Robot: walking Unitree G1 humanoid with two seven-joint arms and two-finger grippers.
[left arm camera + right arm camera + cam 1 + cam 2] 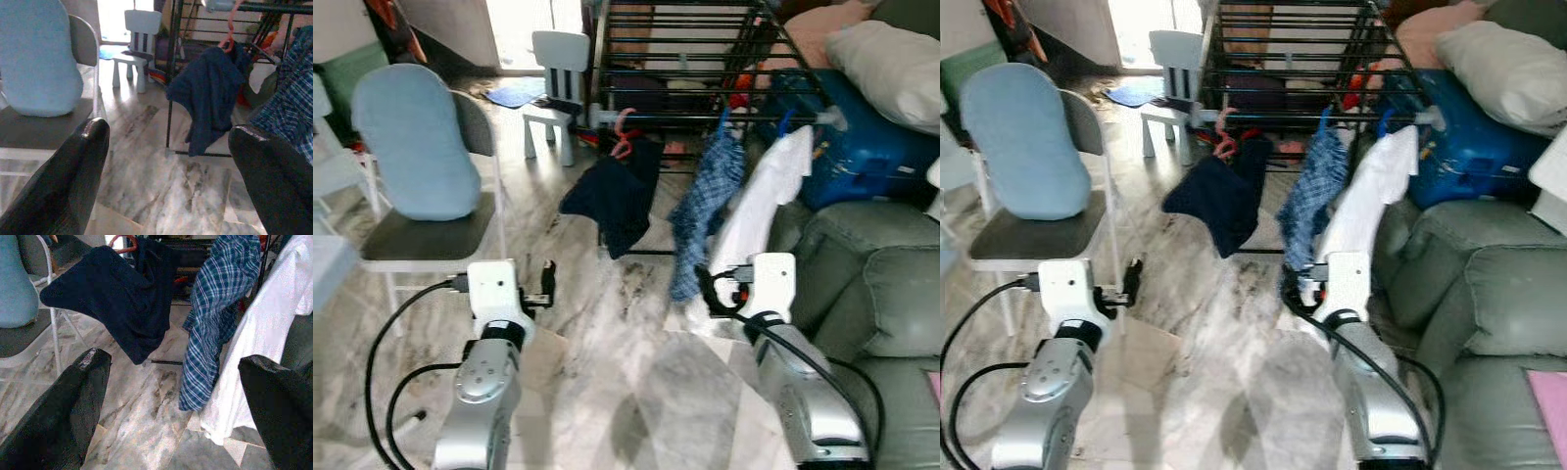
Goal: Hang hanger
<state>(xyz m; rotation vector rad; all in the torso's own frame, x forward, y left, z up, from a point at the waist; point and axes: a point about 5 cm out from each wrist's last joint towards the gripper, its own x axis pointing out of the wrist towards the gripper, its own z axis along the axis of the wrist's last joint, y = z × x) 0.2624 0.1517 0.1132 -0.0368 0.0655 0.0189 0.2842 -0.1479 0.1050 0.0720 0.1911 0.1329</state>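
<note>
Marble floor (636, 382) between chair (421, 186) and sofa (871, 294), rack (705, 69) ahead

Pink hanger (624, 135) with dark navy garment (612, 196), hooked on rack rail (705, 116).

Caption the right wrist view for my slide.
Open right gripper faces navy top, plaid shirt and white shirt on hangers.

Black drying rack (685, 59) on marble floor (607, 323); 3 garments hung.
</note>
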